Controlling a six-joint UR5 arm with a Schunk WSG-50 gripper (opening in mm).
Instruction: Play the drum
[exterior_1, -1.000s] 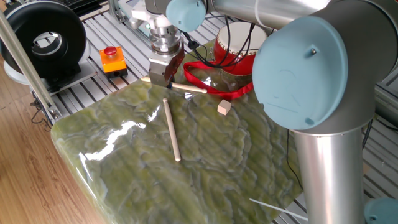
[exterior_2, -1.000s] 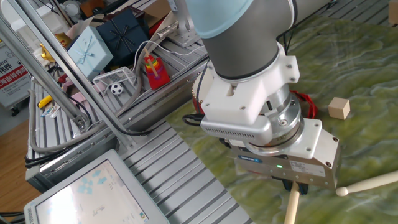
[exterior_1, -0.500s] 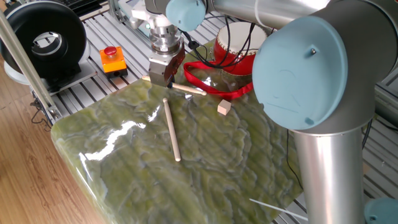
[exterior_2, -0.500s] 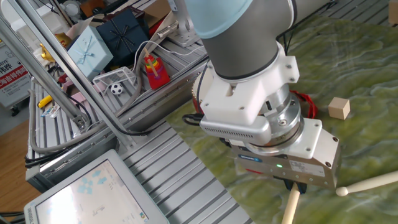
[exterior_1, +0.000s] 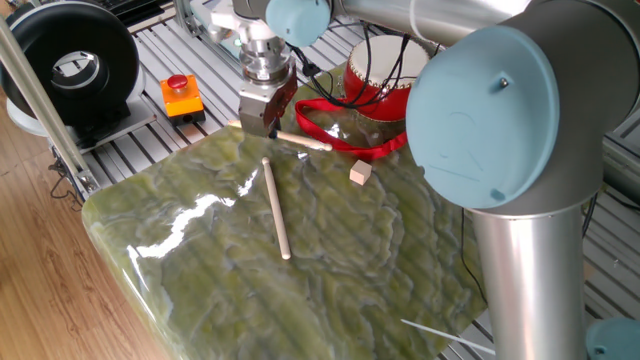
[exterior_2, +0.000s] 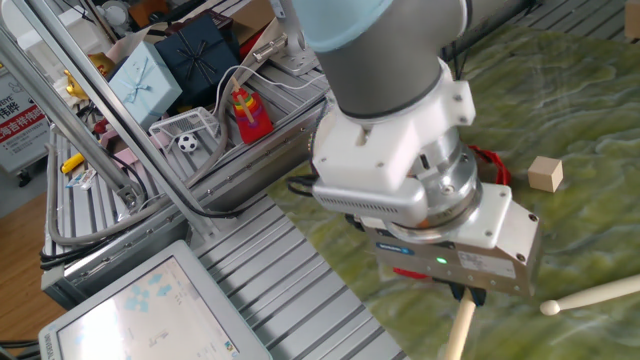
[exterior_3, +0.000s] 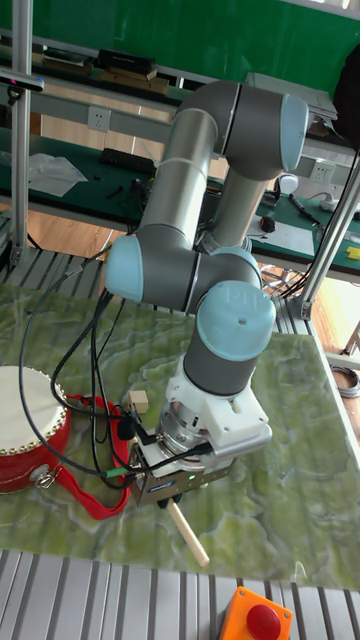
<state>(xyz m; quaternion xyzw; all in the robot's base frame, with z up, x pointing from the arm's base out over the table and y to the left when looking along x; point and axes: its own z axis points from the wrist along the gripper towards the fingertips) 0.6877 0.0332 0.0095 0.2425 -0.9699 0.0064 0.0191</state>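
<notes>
Loose drumstick lies nearest on the green surface, untouched. Past it, at 12 o'clock, the hand is clenched on a second drumstick. Compared with half a second ago, hand and wrist have risen slightly and the stick's far end is off the mat, so pickup looks done. Small wooden block sits at 3 o'clock of the hand. Farthest back, the drum rests with red ribbon trailing forward; next comes carrying the stick over the skin.
</notes>
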